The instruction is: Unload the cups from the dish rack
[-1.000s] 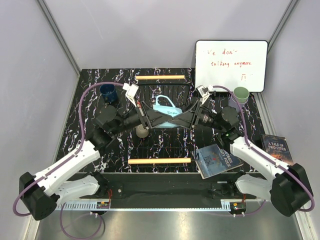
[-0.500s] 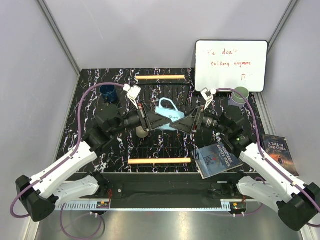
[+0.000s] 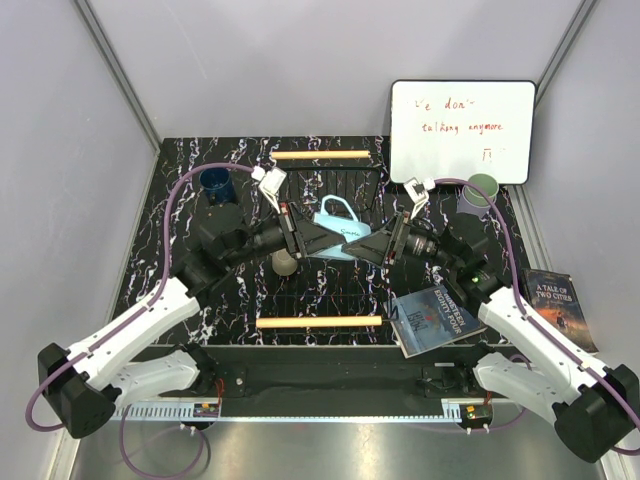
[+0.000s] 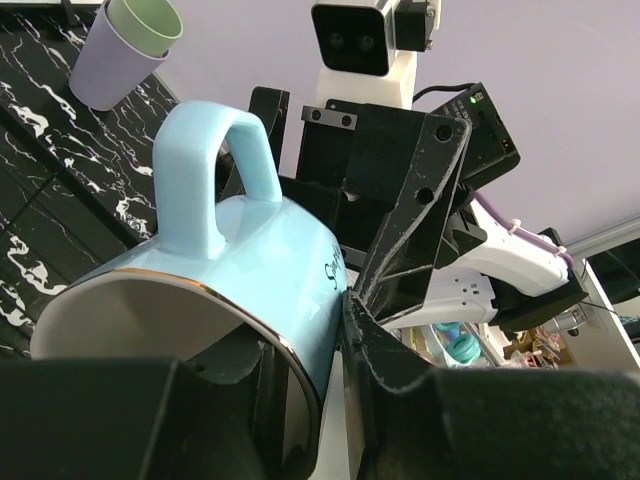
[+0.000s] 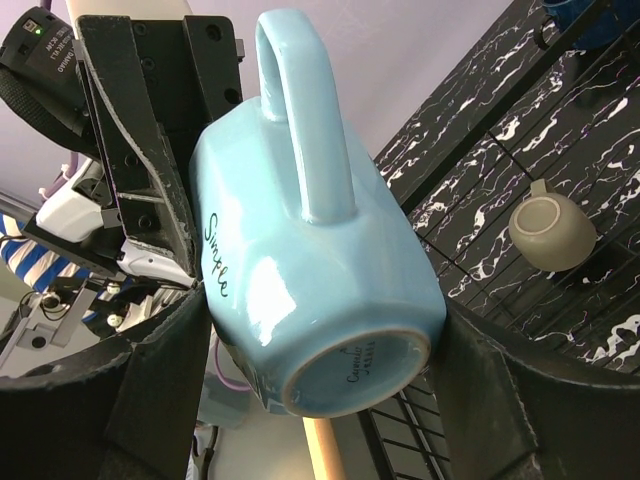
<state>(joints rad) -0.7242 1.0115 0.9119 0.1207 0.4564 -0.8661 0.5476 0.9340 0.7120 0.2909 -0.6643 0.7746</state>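
- While both sets of fingers meet above it, the dish rack (image 3: 318,321) sits right underneath them. It's black wire with a pale wooden bar at each end.
- left gripper (image 3: 318,238) (image 4: 310,370): clamped on the mug's rim, one finger inside the mouth and one outside against the wall.
- right gripper (image 3: 368,243) (image 5: 320,310): fingers spread wide around the base end. Both pads look pressed against opposite sides, so it seems to be gripping too.
- light blue mug (image 3: 340,228) (image 4: 250,270) (image 5: 310,270): held up in the air between the two grippers, lying on its side with the loop handle up. The mouth faces the left fingers and the bottom faces the right ones. It's glossy sky blue with faceted sides, a thin gold line round the rim and a pale inside. There's black script reading "Simple" on the side and an unglazed foot ring.
- pale green tumbler (image 3: 483,185) (image 4: 148,22) nested in the lavender tumbler (image 3: 472,200) (image 4: 110,72): out on the table, well behind the right fingers.
- dark navy blue mug (image 3: 215,183): on the table, well out past the left fingers.
- beige handled mug (image 3: 284,263) (image 5: 552,232): in the rack just below the left fingers, looks upside down.
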